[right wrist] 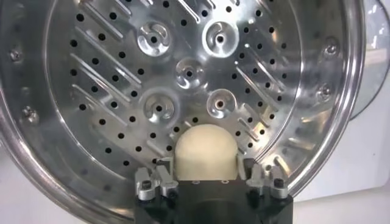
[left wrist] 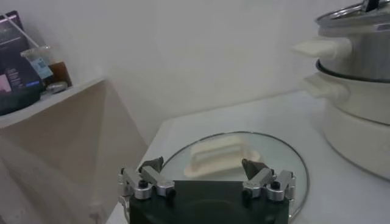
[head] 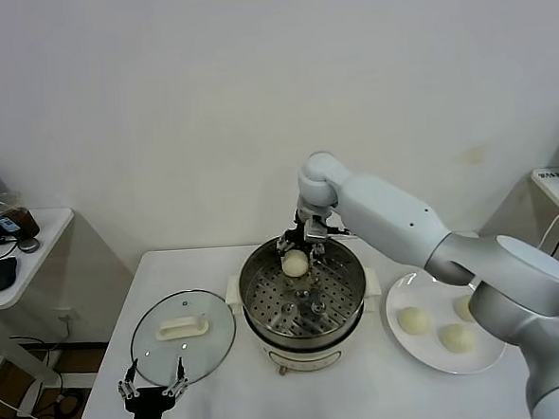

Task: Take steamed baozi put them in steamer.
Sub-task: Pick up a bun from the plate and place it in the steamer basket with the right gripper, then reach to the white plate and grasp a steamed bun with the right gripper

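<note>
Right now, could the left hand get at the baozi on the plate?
Probably not easily: the left hand sits by the glass lid, while the steamer stands between it and the plate holding three baozi.

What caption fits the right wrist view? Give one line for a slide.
Right claw, jaws open, straddles one baozi resting on the perforated floor of the steamer.

Glass lid [head: 183, 335] on white table [head: 367, 394], white plate [head: 407, 349]
</note>
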Robot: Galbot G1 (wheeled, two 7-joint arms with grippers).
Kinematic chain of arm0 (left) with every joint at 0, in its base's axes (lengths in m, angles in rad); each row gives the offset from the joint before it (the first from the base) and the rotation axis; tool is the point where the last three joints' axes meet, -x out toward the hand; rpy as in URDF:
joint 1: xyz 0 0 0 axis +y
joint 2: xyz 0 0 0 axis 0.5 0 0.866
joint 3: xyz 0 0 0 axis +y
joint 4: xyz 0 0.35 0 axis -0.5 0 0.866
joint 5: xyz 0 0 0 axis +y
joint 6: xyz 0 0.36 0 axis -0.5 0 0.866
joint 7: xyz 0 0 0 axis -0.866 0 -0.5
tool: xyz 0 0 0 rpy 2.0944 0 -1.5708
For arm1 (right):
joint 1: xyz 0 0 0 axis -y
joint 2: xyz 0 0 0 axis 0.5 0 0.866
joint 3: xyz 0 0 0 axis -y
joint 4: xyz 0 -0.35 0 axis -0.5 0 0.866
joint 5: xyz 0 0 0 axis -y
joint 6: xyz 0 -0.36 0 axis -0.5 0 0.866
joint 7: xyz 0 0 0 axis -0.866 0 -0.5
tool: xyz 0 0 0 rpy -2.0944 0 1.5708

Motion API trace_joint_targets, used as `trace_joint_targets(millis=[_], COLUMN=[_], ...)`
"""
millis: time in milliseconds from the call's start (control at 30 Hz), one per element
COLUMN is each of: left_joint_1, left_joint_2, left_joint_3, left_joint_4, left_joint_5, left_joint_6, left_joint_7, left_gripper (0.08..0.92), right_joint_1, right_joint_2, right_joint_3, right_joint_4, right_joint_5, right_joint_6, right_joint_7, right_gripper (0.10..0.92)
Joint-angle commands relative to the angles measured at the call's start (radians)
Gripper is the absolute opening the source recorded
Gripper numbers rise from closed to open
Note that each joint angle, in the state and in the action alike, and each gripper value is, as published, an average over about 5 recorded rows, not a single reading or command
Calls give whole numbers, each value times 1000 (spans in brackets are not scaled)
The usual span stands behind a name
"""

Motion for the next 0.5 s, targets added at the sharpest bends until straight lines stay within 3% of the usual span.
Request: trace_joint_targets(millis=[33,200,367,500], left_joint_1=[4,18,36,54], left_joint_2=[-1,0,7,15], left_joint_3=[1,3,-1,1], left_joint_4=[-8,-21,-38,-64], left_joint_5=[-2,-5,-18,-33], left_joint_6=[2,5,10,20], left_joint_7=[2,4,5,12], left_gripper=[823,823,823,823], right_joint_1=[82,178,313,356], right_joint_2=[-78,-215,-396,-529], right_joint_3=[-36,-47,-122,-151], right_joint_4=[98,198,321,363], right_joint_5=[198,390,643,734], right_joint_6=[-91,-296,-741,-1031], right_joint_7=[-33,-35,-39,-44], right_gripper=[820,823,823,823])
